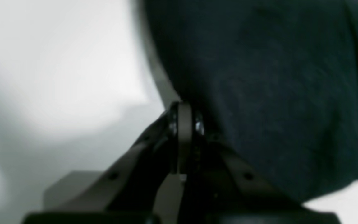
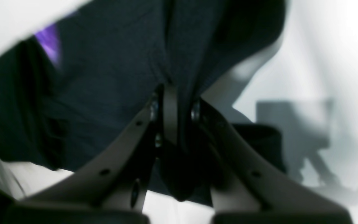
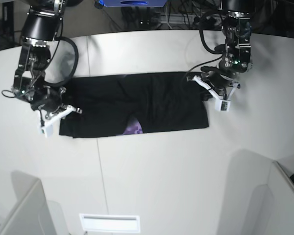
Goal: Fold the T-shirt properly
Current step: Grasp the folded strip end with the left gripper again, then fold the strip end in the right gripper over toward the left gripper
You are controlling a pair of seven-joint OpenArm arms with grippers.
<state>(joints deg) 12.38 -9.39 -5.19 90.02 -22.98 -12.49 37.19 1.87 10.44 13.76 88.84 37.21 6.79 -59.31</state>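
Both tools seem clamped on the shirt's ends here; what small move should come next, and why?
Probably carry the right tool's end inward across the shirt while the left tool keeps its end nearly in place. The left tool and right tool are each shut on the T-shirt, which lies as a wide band on the table, purple print peeking out.
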